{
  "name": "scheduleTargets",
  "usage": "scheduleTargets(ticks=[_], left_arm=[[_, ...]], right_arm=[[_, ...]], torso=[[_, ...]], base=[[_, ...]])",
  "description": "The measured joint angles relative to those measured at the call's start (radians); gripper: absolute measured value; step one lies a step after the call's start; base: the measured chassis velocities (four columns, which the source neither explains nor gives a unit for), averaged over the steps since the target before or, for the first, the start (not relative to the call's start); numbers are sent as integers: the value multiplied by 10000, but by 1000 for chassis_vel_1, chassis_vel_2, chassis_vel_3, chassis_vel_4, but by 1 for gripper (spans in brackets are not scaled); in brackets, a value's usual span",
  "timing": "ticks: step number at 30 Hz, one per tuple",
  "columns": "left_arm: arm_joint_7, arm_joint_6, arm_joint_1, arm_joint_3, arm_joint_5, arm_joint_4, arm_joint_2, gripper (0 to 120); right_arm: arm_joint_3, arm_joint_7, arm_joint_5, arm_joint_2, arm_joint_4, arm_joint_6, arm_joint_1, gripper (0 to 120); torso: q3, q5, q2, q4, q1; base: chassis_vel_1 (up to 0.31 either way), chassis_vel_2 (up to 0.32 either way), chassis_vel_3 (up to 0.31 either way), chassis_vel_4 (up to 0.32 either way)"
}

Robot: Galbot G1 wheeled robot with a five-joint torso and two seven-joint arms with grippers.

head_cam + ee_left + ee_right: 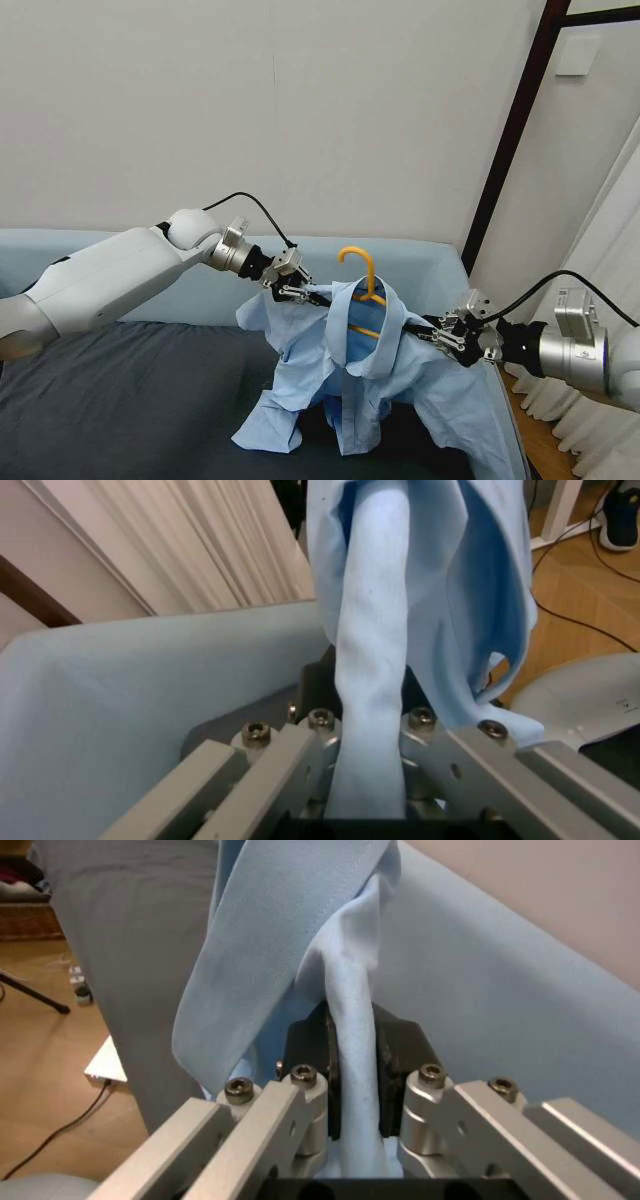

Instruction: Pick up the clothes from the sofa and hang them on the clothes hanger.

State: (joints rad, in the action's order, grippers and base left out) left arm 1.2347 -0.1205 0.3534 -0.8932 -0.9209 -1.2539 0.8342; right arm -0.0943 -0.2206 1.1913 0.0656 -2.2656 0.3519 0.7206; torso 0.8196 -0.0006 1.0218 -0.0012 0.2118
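Two pincers are holding a light blue shirt (350, 385) above the sofa (120, 400). The left pincer (298, 291) is clenching a fold of cloth at one shoulder, and the right pincer (443, 334) is clenching cloth at the other shoulder. A yellow hanger (366, 275) is sitting inside the collar, its hook sticking up between them. The shirt's lower part is draping down onto the dark seat.

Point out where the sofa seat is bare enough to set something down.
Bare: the dark grey sofa seat left of the light blue shirt. Crowded: the right end, where left gripper and right gripper clamp that shirt around its yellow plastic hanger.
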Motion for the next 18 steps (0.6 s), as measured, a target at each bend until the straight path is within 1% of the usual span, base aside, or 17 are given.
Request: scheduleTargets(ticks=[1,2,4,7,8,9,12,13,17,18], left_arm=[[-23,-7,4,22,-11,5,-9,2],[-52,-19,5,62,-35,9,-19,7],[-52,-24,6,87,-38,11,-30,8],[-33,-101,37,161,-40,22,-156,25],[-33,-101,37,161,-40,22,-156,25],[-19,-131,66,165,-42,24,-199,27],[-78,-170,145,166,-217,24,-347,43],[-78,-170,145,166,-217,24,-347,43],[-66,-275,182,290,-261,-6,-595,61],[-66,-275,182,290,-261,-6,-595,61]], right_arm=[[0,0,-5,18,-2,-16,5,8],[3,0,-5,32,-7,-28,12,8],[3,-4,-6,38,-8,-36,13,8],[1,-44,-52,57,-55,-61,36,8],[1,-44,-52,57,-55,-61,36,8],[1,-49,-69,73,-78,-61,41,8],[3,-97,-140,155,-11,-71,58,8],[3,-97,-140,155,-11,-71,58,8],[11,-123,-89,269,294,-176,87,8],[11,-123,-89,269,294,-176,87,8]], torso=[[0,0,0,0,0],[0,0,0,0,0],[0,0,0,0,0],[0,-1,0,0,0],[0,-1,0,0,0],[0,0,0,0,0],[0,-1,1,0,0],[0,-1,1,0,0],[0,0,0,0,0],[0,0,0,0,0]], base=[[0,0,0,0],[0,0,0,0],[0,0,0,0],[0,0,0,0],[0,0,0,0],[0,0,0,0],[0,0,0,0],[0,0,0,0],[0,0,0,0],[0,0,0,0]])
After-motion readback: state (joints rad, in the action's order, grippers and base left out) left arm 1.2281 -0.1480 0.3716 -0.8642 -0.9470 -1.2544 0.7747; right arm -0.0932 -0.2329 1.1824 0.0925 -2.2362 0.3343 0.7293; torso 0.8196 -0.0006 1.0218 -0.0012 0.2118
